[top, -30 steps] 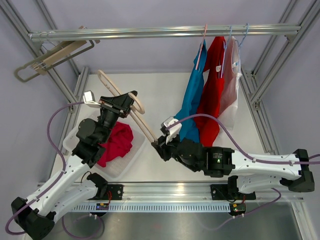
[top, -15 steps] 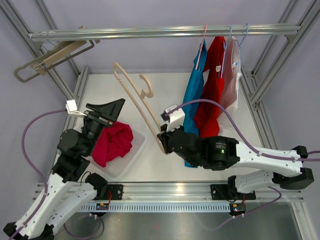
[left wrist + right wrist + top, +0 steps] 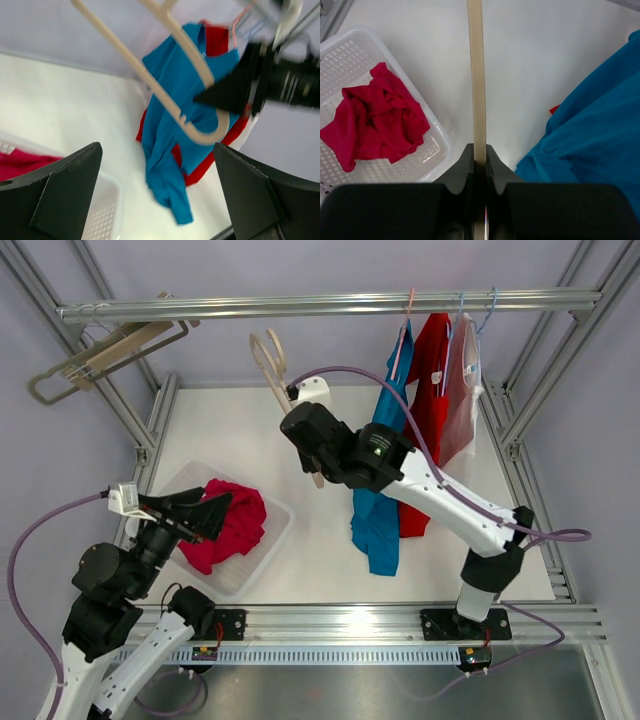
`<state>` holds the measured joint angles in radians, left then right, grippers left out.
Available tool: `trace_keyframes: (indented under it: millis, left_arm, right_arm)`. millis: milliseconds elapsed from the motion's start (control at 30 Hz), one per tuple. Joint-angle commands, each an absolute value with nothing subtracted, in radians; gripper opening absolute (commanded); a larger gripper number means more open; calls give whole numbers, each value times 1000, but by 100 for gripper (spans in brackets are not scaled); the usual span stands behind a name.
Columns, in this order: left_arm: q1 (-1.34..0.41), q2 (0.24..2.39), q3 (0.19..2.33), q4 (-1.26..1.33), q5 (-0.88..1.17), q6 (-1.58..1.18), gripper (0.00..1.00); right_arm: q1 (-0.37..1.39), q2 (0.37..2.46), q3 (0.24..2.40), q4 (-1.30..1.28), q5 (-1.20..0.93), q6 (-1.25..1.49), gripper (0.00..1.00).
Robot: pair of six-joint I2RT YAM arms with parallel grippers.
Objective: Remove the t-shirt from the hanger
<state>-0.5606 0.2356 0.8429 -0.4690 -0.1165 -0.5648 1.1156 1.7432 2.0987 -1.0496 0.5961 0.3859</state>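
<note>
The red t-shirt (image 3: pixel 235 525) lies crumpled in the white basket (image 3: pixel 262 565) at the near left of the table (image 3: pixel 230 430), fully off the wooden hanger (image 3: pixel 268 365). The hanger is bare and held up in the air, beyond the basket and to its right. Its upper end sits just below the rail (image 3: pixel 300 306) in the top view, and its long bar slants down toward the near right.

The right gripper (image 3: pixel 477 156) is clenched on that bar. In the right wrist view its 2 fingers press against either side of the pale wood, with the basket and the t-shirt far below on the left and blue cloth on the right. The right arm reaches up and to the far left from its base at the near right.

The left gripper (image 3: pixel 212 502) hovers over the near left part of the basket, well above the t-shirt. It is released, its 2 fingers spread wide with nothing between them. Through that gap the left wrist view shows the hanger and the hanging clothes.

At the far right, 3 garments hang from the rail: a blue t-shirt (image 3: pixel 385 440) that hangs lowest, a red garment (image 3: pixel 425 410) just right of it, and a pale see-through garment (image 3: pixel 462 390) furthest right. A second hanger (image 3: pixel 100 355) rests tilted at the rail's far left end.
</note>
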Motion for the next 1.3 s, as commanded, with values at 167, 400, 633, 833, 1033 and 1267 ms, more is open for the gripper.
trace_keyframes:
  millis: [167,400,633,833,1033,1267]
  left_arm:
    - [-557,140,730,-594,26,-448,99]
    - [-557,106,689,-589,43,-434,99]
    - [-557,97,684,-588,46,-433,99]
    - [-555,100,683,-588,44,-434,99]
    - [-555,101,683,-588,38,-437,99]
    - [-555,101,683,-589,28,-436,99]
  right_arm:
    - [1026,1959,2534,-1181,571,319,0]
    - [950,2039,2588,-1115,506,324,0]
    - [914,2091,2626,-1065,466,334,0]
    - [916,2118,2611,-1029,391,360,0]
    - [943,2050,2438,-919,402,385,0]
    - [954,1878,2244,-818,413,405,66]
